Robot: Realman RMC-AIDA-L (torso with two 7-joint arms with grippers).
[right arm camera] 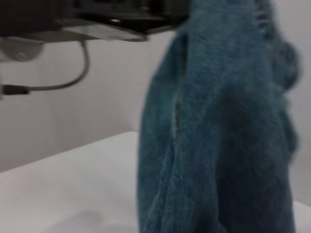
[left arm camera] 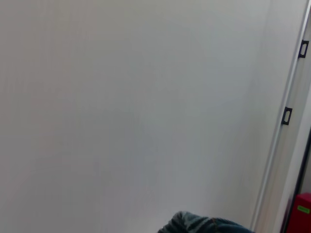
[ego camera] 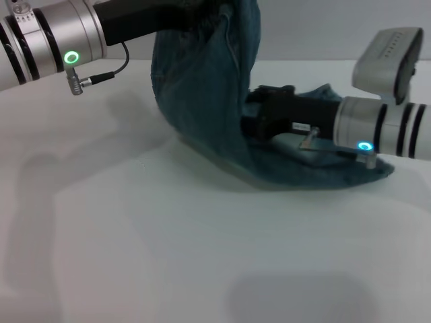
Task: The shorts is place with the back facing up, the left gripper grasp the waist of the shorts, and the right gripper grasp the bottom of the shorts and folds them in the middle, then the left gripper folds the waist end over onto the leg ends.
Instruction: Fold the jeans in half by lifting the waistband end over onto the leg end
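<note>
Shorts (ego camera: pixel 202 81) are held aloft at one end by left gripper (ego camera: pixel 176 20) | other end resting on counter (ego camera: pixel 135 235) beneath right gripper (ego camera: pixel 259 111) | jaw states cannot be told | raised end is best carried low across and laid flat.

This looks like a plain lab or test room: a bare white worktop (ego camera: pixel 135 235) runs up to a blank pale wall (left arm camera: pixel 136 97), and a white panel edge with small black brackets (left arm camera: pixel 286 115) stands beside a red box (left arm camera: pixel 299 213).
</note>
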